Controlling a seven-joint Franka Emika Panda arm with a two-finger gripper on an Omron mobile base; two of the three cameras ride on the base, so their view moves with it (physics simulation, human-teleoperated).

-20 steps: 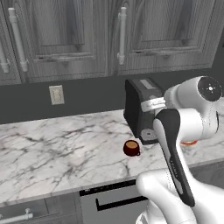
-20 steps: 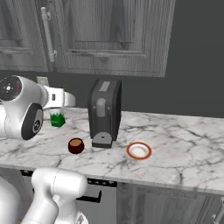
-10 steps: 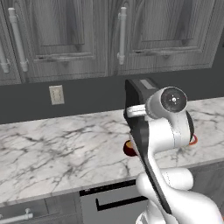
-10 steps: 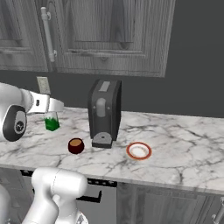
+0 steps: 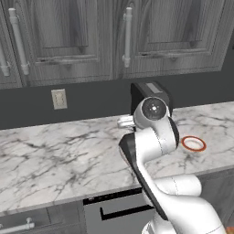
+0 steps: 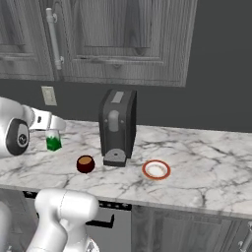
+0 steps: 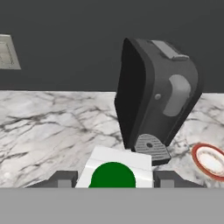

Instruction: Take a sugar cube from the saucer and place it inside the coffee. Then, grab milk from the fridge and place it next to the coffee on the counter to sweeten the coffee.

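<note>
Dark grey wood cabinets hang over a dark wall and one long white marble table (image 6: 206, 167) with grey veins. On it stand one tall black coffee machine (image 6: 117, 127), one dark red coffee (image 6: 85, 164) cup with brown liquid just left of the machine's base in the right base view, and one saucer (image 6: 156, 170) with an orange-red rim to the machine's right. One pale wall outlet (image 6: 48, 95) sits on the wall. The tool (image 6: 53, 133) is part-way open, its two fingers (image 7: 64, 179) clamped on either side of the single milk (image 6: 53, 140) carton, white with a green band and green cap, held above the table to the left of the cup and well apart from it.
</note>
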